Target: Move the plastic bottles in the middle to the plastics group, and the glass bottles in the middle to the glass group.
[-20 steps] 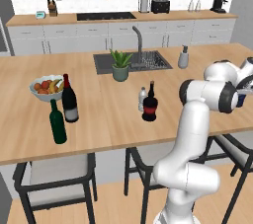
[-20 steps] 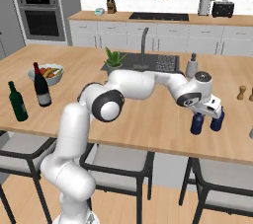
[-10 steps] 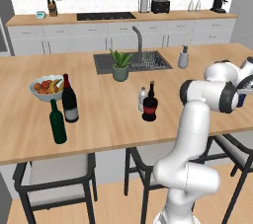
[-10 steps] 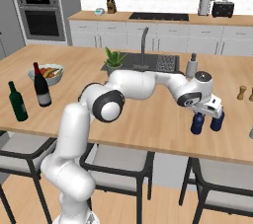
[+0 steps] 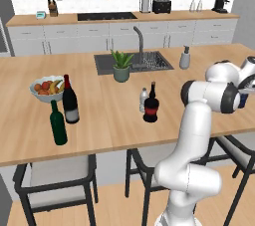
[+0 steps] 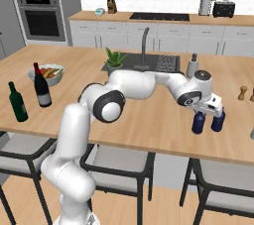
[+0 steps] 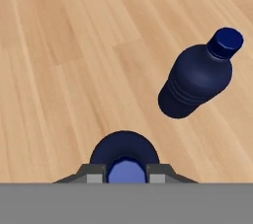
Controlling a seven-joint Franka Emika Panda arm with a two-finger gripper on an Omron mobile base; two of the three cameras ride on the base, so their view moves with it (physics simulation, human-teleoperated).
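Plastic bottles: dark blue one [image 7: 124, 154] sits gripped in closed jaws of the gripper [image 6: 207, 118], standing just beside the plastics group bottle [image 7: 197, 75] at the worktop's [image 6: 149, 115] right end, not yet let go. Clear bottle [image 5: 143, 100] and squat black glass bottle [image 5: 151, 105] remain mid-worktop. Wine bottles [image 5: 69, 101] wait far left. Roughly a third done.

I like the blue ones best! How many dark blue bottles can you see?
2. One dark blue bottle stands on the counter's right end with the gripper shut around its neck; the other blue bottle stands just beside it, apart.
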